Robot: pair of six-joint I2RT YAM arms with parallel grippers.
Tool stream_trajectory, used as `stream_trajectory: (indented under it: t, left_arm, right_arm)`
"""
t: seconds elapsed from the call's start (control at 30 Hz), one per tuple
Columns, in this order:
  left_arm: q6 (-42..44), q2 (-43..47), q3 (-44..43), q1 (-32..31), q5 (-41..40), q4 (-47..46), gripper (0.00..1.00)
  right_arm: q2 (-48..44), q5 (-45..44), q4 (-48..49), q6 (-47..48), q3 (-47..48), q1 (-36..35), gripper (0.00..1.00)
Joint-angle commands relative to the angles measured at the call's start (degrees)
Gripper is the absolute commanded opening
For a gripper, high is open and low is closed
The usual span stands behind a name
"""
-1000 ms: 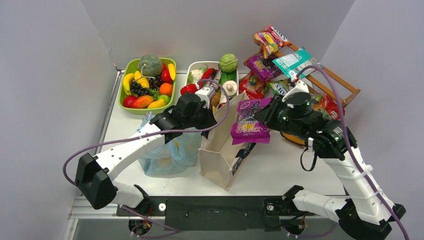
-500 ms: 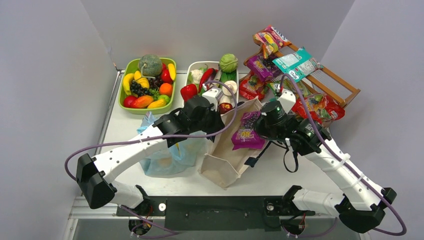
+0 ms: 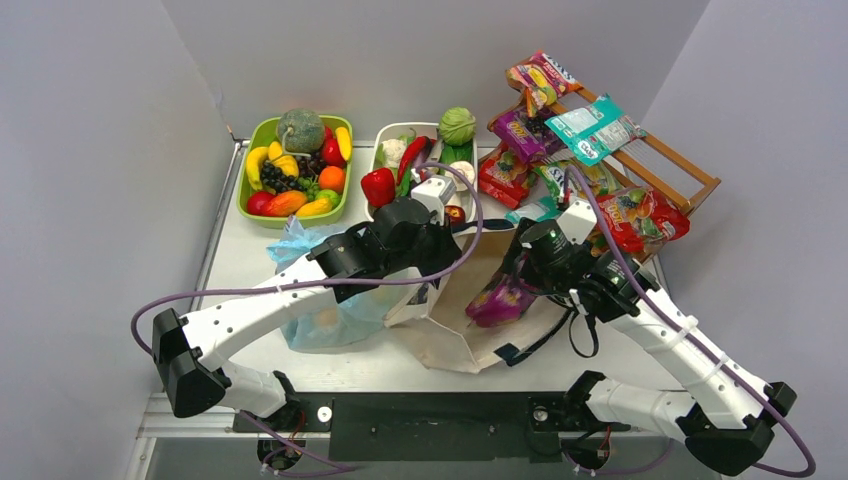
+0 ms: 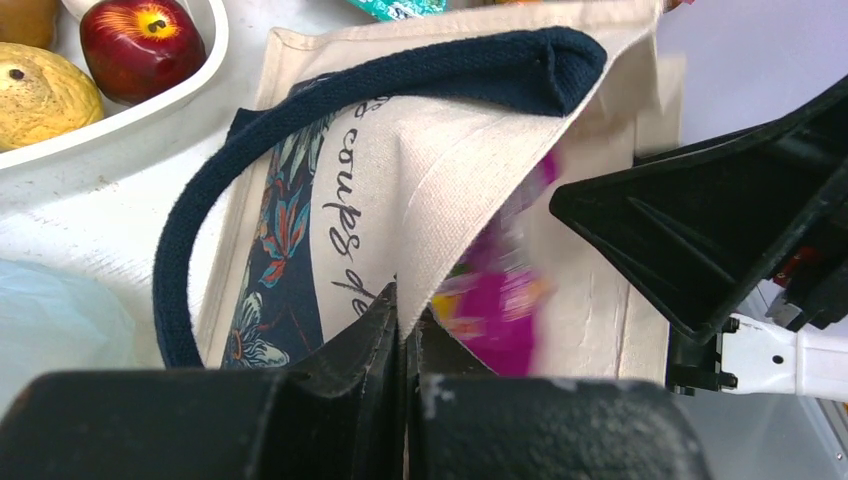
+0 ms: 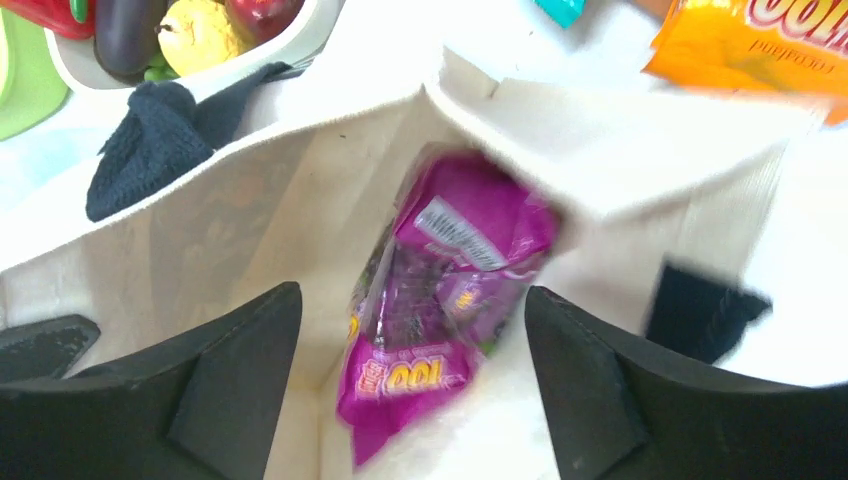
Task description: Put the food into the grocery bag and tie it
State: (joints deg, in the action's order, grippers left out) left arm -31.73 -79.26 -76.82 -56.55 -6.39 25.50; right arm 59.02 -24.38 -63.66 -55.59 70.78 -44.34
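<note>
We are hanging our right gripper (image 5: 410,295), fingers spread, straight above the packet (image 5: 450,250), which is dropping inside the tote (image 4: 470,150), long axis running between them. Our left gripper (image 4: 405,320) is pinching the tote's rim; the blue bag (image 3: 300,245) is sitting just left.

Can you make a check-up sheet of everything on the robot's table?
Surface: white table, crowded along the back.
Job's things: purple snack packet inside the canvas tote; light-blue plastic bag beside the tote; toy fruit in the green tray; more packets on the wooden rack.
Clutter: nothing seen.
Grippers: left gripper shut on the tote's rim; right gripper open over the packet.
Cables: purple cable along each arm.
Surroundings: plain walls on three sides.
</note>
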Motion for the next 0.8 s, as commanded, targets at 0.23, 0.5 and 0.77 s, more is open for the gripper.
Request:
stream_trajectory:
  t: [0.23, 0.5, 0.77]
  left_arm:
    - [-2.1, 2.8, -2.3, -1.1, -2.1, -3.8, 0.0]
    - [-4.5, 4.1, 1.8, -0.8, -7.1, -1.5, 0.0]
    - [-8.8, 4.6, 5.8, 4.5, -6.2, 0.6, 0.0]
  right_arm:
    - [-3.6, -2.8, 2.0, 2.6, 3.8, -0.3, 0.87]
    - [-5.5, -10.2, 1.9, 9.9, 16.5, 0.5, 0.87]
    - [-0.3, -9.5, 1.8, 16.9, 29.2, 13.8, 0.93]
